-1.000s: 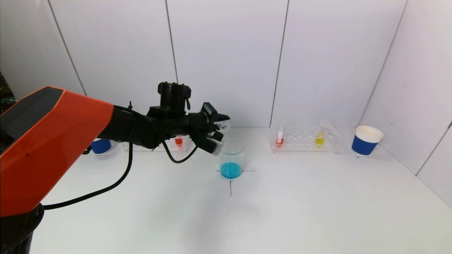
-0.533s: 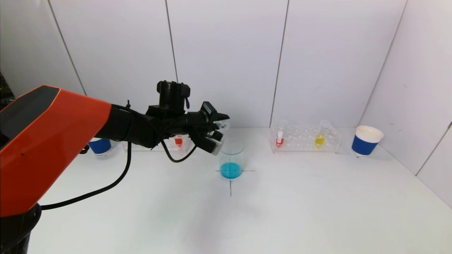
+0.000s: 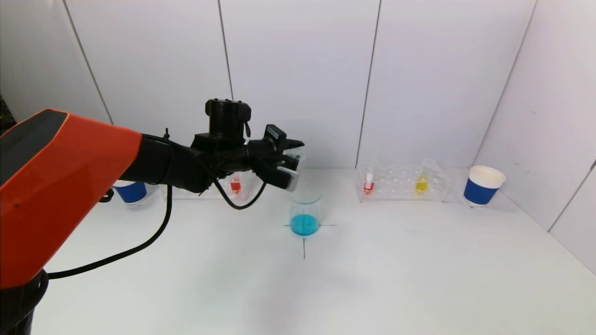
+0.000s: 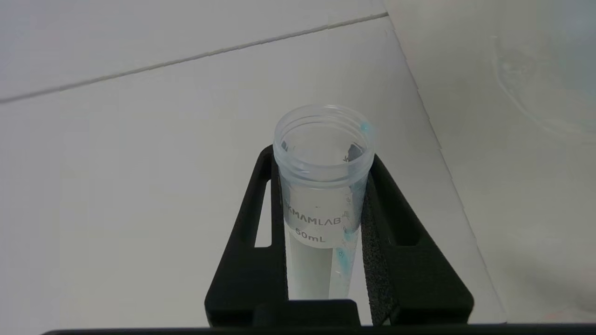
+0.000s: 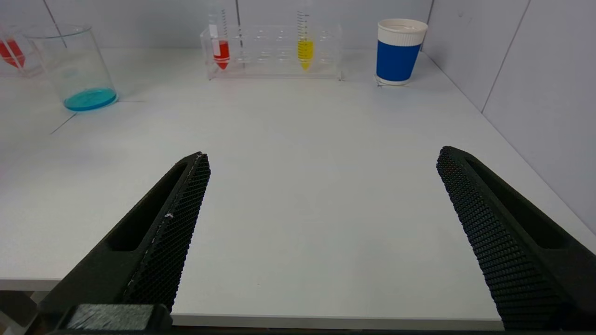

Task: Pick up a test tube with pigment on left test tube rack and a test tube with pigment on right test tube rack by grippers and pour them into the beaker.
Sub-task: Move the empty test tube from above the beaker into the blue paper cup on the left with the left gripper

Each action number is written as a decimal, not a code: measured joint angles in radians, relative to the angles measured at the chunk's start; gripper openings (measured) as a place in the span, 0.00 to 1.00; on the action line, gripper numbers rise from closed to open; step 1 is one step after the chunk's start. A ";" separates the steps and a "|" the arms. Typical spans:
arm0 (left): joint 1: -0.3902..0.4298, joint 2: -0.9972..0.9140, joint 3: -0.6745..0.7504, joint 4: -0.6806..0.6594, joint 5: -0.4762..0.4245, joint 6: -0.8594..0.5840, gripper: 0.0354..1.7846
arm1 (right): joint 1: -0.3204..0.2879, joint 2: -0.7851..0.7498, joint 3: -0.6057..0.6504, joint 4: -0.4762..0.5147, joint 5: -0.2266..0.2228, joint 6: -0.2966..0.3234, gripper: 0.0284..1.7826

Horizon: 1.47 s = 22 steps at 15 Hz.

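White desk (image 3: 396,260): below the left gripper (image 3: 289,164), which pinches an emptied clear plastic tube (image 4: 323,186), a glass beaker of blue liquid (image 3: 305,215) is seen; the right gripper (image 5: 321,232) is spread.

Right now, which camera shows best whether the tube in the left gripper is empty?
The left wrist view: it looks into the tube's open mouth, showing only blue droplets. In the head view the left gripper mostly hides the tube. The right wrist view doesn't show it.

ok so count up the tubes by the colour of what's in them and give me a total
Red: 2, one in the left rack, one in the right rack
Yellow: 1, right rack
Emptied, blue traces only: 1, held in the left gripper
Total: 4 tubes
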<state>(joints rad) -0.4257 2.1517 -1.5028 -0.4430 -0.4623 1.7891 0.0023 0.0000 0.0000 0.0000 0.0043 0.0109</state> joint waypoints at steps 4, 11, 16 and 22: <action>-0.003 -0.063 -0.003 -0.017 0.069 -0.200 0.25 | 0.000 0.000 0.000 0.000 0.000 0.000 0.99; -0.007 -0.165 0.017 -0.182 0.312 -0.631 0.25 | 0.000 0.000 0.000 0.000 0.000 0.000 0.99; -0.004 -0.226 0.002 -0.254 0.567 -0.917 0.25 | 0.000 0.000 0.000 0.000 0.000 0.000 0.99; 0.105 -0.314 -0.005 -0.175 0.748 -1.207 0.25 | 0.000 0.000 0.000 0.000 0.000 0.000 0.99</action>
<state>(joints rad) -0.3204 1.8372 -1.5081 -0.6177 0.2857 0.5819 0.0023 0.0000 0.0000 0.0000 0.0043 0.0109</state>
